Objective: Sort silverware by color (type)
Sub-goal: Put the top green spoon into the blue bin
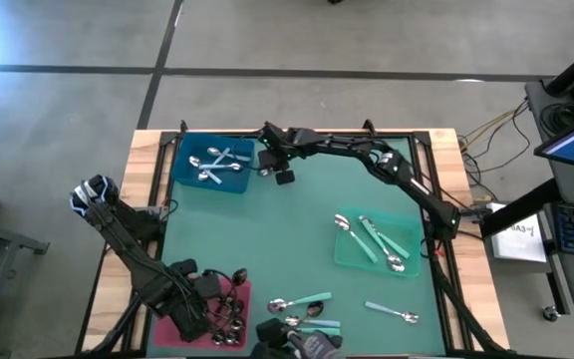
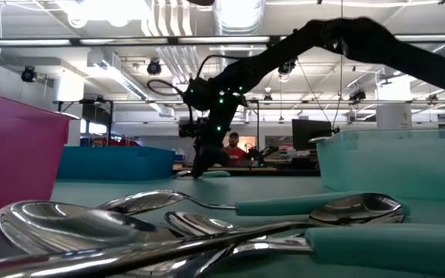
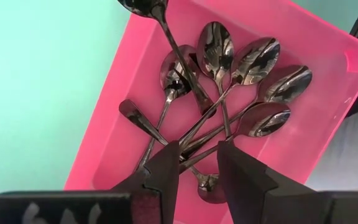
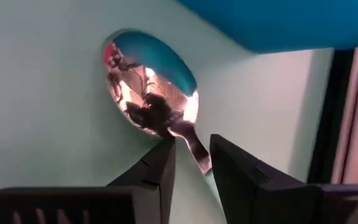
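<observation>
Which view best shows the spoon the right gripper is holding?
The right wrist view: the silver spoon fills the frame, its handle between the right gripper fingers. High view shows only the spoon's small bowl between the gripper and the blue tray; low view shows it small; left wrist view misses it.

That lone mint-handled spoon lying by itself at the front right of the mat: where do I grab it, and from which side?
Take the mint-handled spoon by the middle of its handle, straight down from above, straddling its width. It lies flat on the mat, nothing touching it; the rounded bowl would likely slip. The right gripper is busy by the blue tray.
</observation>
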Robot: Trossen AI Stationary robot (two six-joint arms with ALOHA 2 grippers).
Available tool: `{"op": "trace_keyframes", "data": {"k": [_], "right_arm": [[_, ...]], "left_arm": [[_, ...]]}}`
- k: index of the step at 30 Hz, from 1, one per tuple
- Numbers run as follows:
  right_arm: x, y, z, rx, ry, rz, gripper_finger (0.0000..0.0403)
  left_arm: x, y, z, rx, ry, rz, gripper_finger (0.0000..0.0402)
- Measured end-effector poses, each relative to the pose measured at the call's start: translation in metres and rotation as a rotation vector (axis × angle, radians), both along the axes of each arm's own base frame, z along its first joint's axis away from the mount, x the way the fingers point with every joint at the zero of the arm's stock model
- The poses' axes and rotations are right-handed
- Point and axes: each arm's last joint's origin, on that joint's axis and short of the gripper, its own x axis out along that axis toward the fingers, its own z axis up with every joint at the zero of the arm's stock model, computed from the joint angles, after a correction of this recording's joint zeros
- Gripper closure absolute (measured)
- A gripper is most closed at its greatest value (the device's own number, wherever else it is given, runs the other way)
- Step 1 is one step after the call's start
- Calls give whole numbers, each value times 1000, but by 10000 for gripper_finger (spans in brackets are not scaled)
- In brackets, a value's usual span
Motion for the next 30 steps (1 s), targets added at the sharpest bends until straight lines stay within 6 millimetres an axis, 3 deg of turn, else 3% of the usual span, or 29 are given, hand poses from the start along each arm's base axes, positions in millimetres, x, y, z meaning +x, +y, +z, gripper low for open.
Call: {"op": "trace_keyframes", "data": {"k": [6, 12, 19, 23, 30], "right_arm": [[3, -1, 0, 10, 27, 25, 330], [0, 1, -3, 35, 70, 42, 386], [-11, 5, 8, 79, 138, -61, 394], [-23, 10, 33, 128, 152, -123, 394], [-62, 31, 118, 265, 109, -212, 394]], "left_arm": [[0, 0, 0, 2, -2, 1, 308], [0, 0, 0, 2, -2, 1, 308], [1, 1, 0, 40, -45, 10, 308], [4, 4, 1, 128, -135, -11, 308], [7, 6, 2, 258, -237, -102, 308]]}}
